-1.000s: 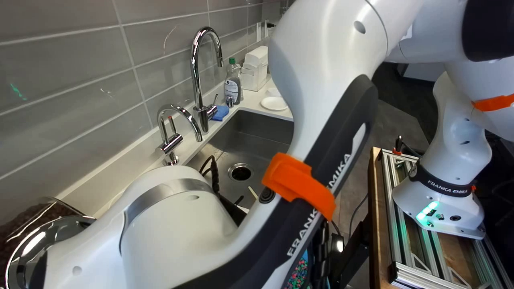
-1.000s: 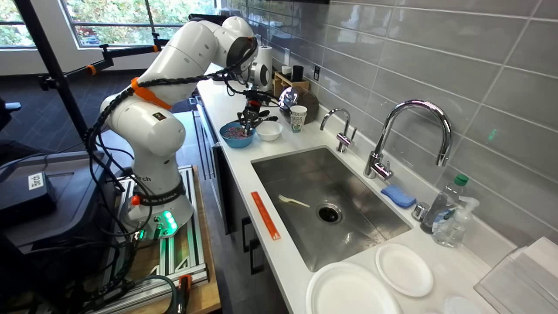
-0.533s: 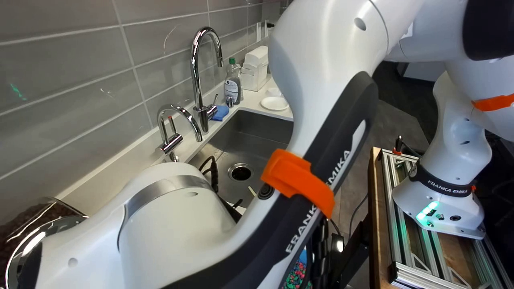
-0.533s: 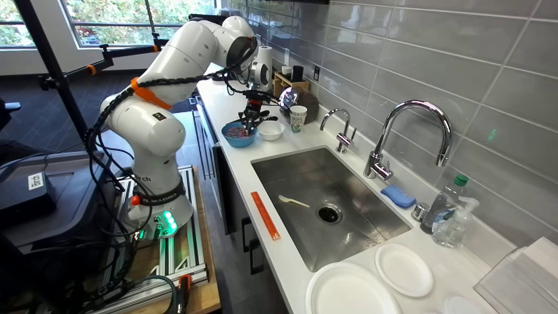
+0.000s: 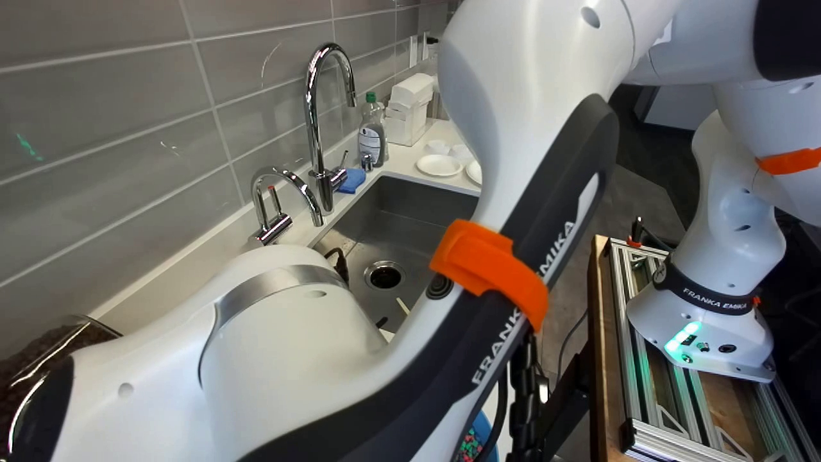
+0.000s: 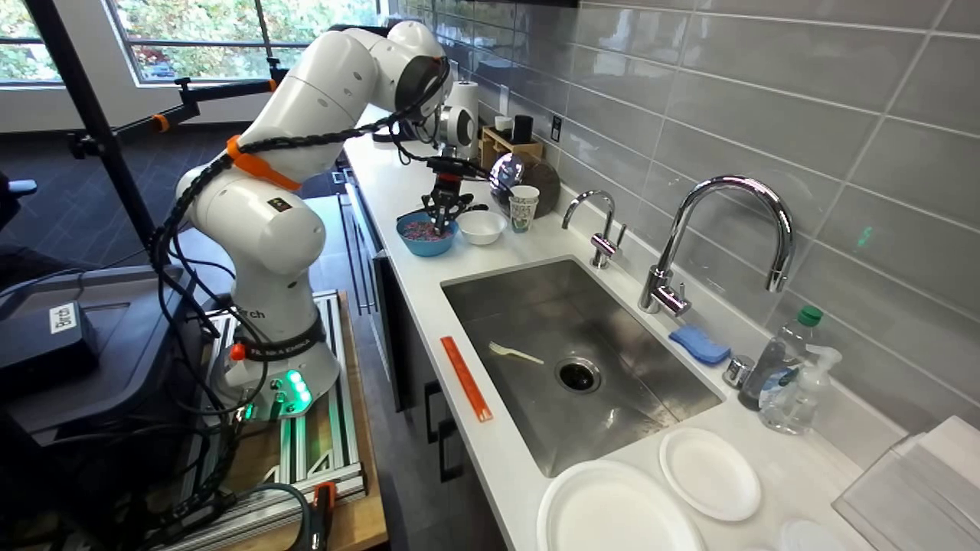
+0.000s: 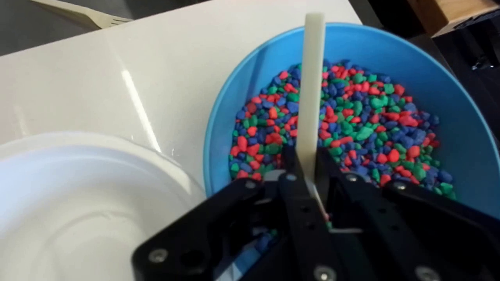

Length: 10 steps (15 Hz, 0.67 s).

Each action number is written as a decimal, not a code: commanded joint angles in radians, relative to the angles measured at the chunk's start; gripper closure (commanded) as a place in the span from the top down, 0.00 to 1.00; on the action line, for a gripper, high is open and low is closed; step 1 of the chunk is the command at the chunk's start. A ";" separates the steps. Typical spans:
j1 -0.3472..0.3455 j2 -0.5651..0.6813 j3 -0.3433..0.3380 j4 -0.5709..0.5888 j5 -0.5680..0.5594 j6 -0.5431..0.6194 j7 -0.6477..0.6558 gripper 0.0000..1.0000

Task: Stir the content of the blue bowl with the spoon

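Multicoloured pebbles, red, green and blue, are the content of the blue bowl. The bowl stands on the counter close to its front edge; only a sliver of it shows past the arm in an exterior view. My gripper is shut on the spoon, whose flat cream handle sticks up between the fingers. The spoon's lower end is hidden behind the gripper and pebbles. In an exterior view my gripper points down into the bowl at its sink-wall side.
A white bowl sits right beside the blue one, rims seeming to meet. Behind it stands a patterned cup. The steel sink holds a pale fork. An orange strip lies along the counter edge.
My gripper has shifted slightly towards the tiled wall with the spoon. The blue bowl and the white bowl have slid the same way. The forearm has swung a little.
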 commanded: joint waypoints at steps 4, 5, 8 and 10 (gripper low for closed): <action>-0.037 -0.109 -0.011 -0.171 0.007 0.185 0.035 0.04; -0.044 -0.124 -0.010 -0.196 0.007 0.214 0.039 0.04; -0.059 -0.163 -0.011 -0.258 0.003 0.278 0.048 0.04; -0.067 -0.192 -0.011 -0.299 0.001 0.314 0.052 0.04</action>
